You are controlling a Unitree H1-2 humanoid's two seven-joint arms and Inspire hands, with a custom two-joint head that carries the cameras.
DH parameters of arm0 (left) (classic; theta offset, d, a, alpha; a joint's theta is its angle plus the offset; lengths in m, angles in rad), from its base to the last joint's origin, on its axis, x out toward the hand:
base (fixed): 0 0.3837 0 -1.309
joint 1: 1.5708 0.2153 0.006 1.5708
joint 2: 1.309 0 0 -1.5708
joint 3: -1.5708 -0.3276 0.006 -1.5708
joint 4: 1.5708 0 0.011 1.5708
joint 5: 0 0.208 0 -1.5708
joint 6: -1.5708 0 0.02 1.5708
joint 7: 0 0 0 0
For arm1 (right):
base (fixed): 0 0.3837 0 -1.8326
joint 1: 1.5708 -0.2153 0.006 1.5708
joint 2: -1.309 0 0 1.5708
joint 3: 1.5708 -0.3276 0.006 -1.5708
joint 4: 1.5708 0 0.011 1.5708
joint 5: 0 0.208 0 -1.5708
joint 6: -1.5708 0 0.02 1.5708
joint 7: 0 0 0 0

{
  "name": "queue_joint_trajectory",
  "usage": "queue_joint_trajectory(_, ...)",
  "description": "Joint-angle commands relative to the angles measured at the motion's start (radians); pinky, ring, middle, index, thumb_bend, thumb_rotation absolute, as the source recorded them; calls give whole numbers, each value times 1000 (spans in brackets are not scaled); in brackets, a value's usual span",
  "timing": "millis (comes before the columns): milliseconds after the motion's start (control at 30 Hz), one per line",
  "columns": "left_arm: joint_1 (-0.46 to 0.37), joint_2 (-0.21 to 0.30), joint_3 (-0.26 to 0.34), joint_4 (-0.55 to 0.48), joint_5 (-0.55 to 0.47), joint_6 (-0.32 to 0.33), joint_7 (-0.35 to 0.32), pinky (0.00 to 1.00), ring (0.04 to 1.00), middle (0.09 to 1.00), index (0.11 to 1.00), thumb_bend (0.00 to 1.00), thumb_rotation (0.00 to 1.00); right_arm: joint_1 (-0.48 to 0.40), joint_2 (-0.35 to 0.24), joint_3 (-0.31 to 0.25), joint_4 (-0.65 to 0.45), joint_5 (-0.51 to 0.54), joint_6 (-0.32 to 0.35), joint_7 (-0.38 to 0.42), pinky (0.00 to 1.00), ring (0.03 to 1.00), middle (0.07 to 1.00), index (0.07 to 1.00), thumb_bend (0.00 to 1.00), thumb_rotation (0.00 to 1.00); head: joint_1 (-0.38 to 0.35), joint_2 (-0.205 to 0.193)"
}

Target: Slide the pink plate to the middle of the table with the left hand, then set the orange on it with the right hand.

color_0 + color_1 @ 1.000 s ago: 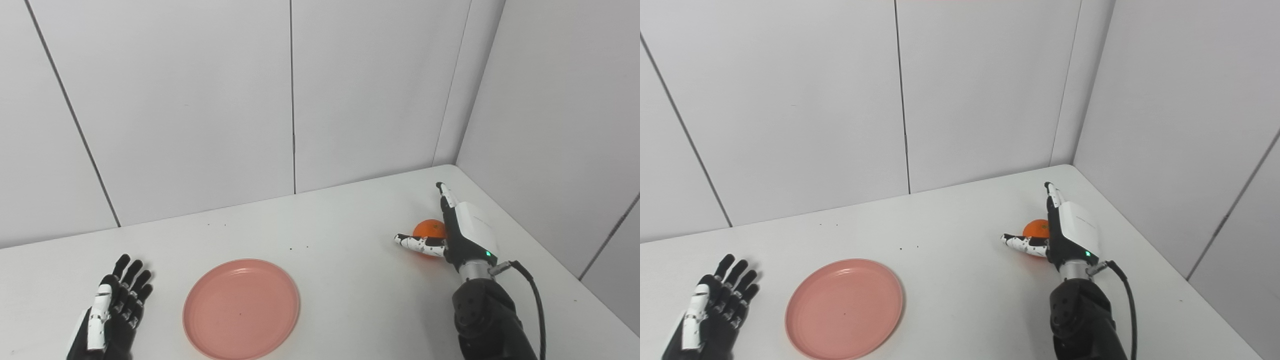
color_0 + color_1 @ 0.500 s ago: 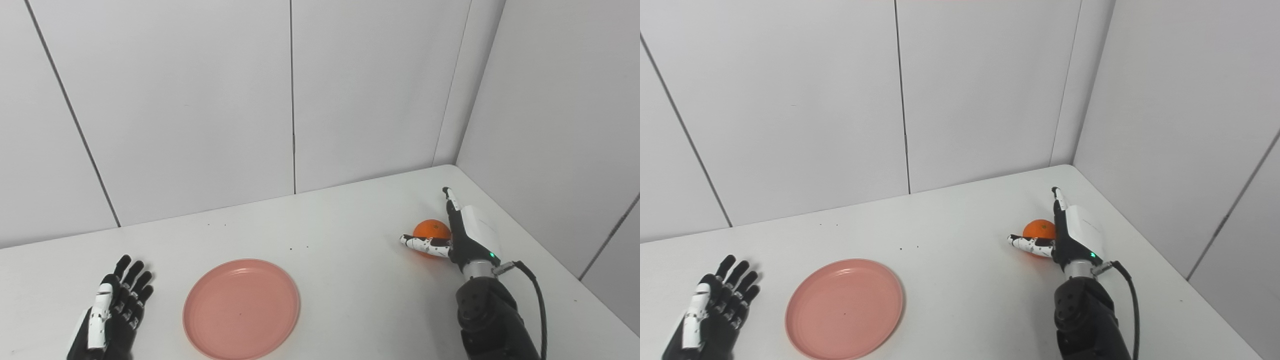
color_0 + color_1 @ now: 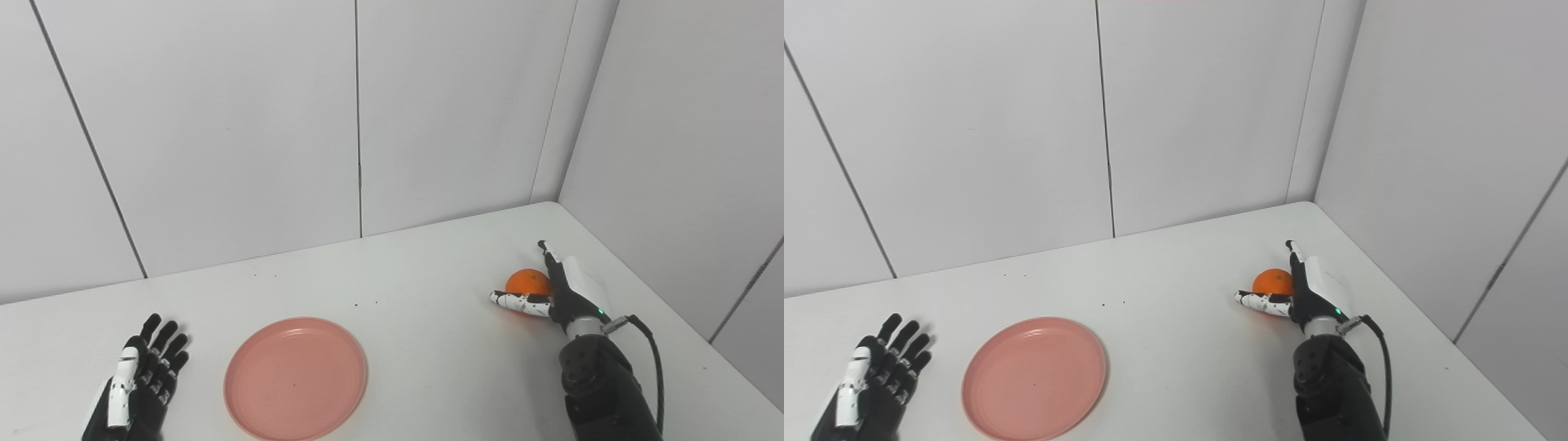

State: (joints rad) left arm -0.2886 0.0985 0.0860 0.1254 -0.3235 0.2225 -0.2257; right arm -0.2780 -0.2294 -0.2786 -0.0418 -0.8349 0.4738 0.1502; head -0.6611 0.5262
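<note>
Fingers (image 3: 547, 252) of the right hand (image 3: 560, 291) are cupped beside the orange (image 3: 525, 283) near the table's (image 3: 429, 306) right edge, not gripping yet.

From the right eye, the left hand (image 3: 876, 376) is lying open by the plate (image 3: 1034, 378), which seems placed; closing on the orange comes next.

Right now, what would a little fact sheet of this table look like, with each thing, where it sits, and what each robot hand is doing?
table: white table, set in a corner of grey panel walls
pink plate: pink plate, empty, flat on the near left part of the table
orange: orange, on the table at the far right, not on the plate
left robot hand: left hand, open, fingers spread, resting left of the plate, not touching it
right robot hand: right hand, open, cupped beside the orange, thumb in front of it, fingers not closed
</note>
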Motion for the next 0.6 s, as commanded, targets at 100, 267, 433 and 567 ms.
queue_joint_trajectory(100,-3,3,0,-5,-1,12,2,989,965,976,972,280,1000,-50,-8,-16,-6,-37,-4,22,679,844,914,938,973,494,8,7)
queue_joint_trajectory(267,-1,5,-3,-10,2,11,1,992,961,970,968,283,1000,-57,-8,-20,5,-34,-4,38,722,872,919,936,976,482,8,12)
queue_joint_trajectory(433,2,5,-5,-18,3,17,3,994,967,975,971,287,1000,-68,-5,-29,6,-60,-4,81,679,854,916,931,986,494,9,14)
queue_joint_trajectory(567,4,3,-3,-19,0,18,5,996,970,977,972,286,1000,-71,-2,-31,4,-70,-4,99,566,751,829,921,994,474,9,17)
